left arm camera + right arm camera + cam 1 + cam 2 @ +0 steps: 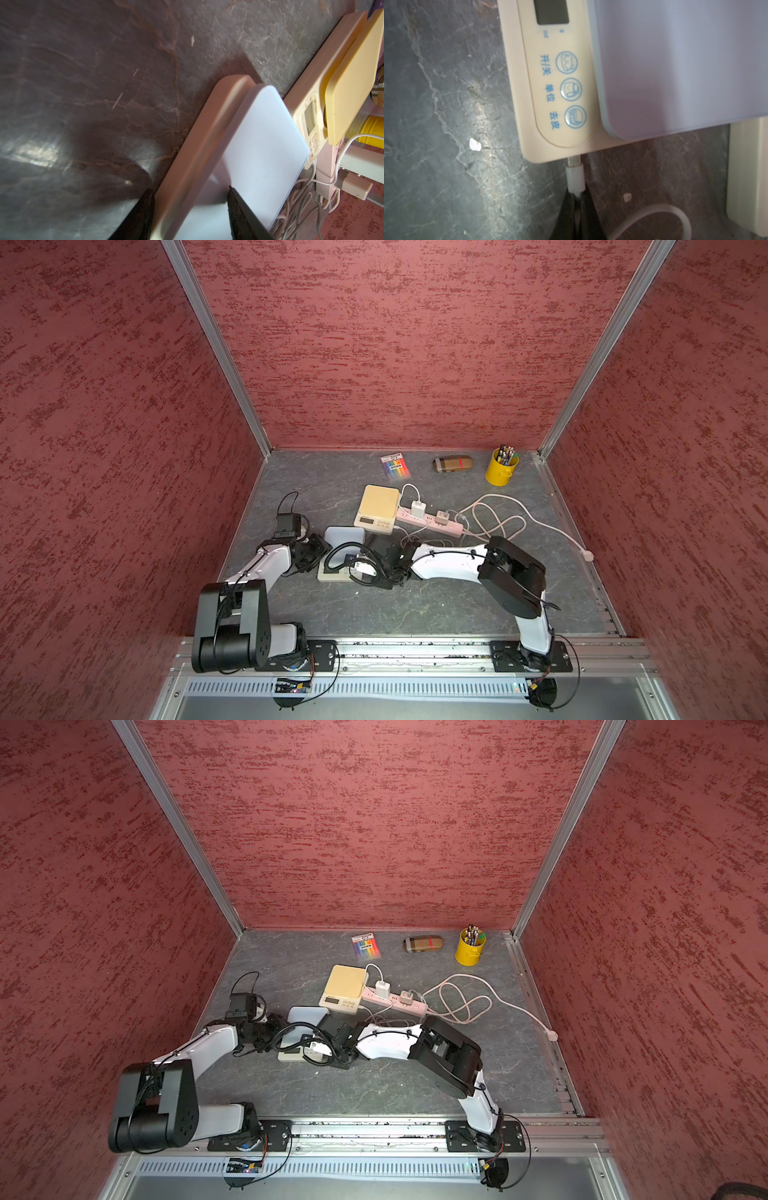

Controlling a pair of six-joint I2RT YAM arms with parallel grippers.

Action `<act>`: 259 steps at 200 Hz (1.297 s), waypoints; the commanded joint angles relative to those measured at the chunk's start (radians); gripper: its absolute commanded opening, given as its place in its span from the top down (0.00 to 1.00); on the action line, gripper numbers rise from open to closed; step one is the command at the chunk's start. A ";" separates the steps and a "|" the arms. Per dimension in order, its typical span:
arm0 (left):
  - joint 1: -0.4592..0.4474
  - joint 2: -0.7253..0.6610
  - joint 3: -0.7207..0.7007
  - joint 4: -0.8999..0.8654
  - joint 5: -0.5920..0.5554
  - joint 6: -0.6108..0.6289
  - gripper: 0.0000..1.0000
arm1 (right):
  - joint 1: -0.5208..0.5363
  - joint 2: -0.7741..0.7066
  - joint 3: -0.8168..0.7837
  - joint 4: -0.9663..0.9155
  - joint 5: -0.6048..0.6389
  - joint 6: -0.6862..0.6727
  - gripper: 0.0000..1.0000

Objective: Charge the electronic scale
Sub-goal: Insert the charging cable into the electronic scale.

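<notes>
Right pincer (576, 194) was closed on the white plug (575, 176). The plug's long axis ran left into the white-topped scale (566, 128), which lay near, between both arms. Left pincer (189, 189) sat half open astride the scale's left edge; couldn't tell if clamped. Only the right wrist view showed bare metal at the port, so I judged it not fully seated. In both top views my arm hid it.

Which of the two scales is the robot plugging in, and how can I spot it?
On the grey table, find the pink power strip near the middle. Two scales lie by it, and the one you want is the scale nearer the robot's side. Its plate is pale bluish-white with a white plug at its corner, while the other scale has a yellow plate.
</notes>
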 commanded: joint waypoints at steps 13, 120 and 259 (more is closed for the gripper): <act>-0.049 0.046 -0.063 -0.190 0.110 -0.030 0.44 | 0.014 0.015 0.069 0.139 0.030 0.069 1.00; -0.115 0.019 -0.049 -0.245 0.078 -0.074 0.46 | 0.032 -0.071 -0.039 0.244 -0.074 -0.072 1.00; -0.197 -0.070 -0.131 -0.194 0.056 -0.233 0.49 | -0.008 -0.021 0.106 0.246 -0.210 0.107 1.00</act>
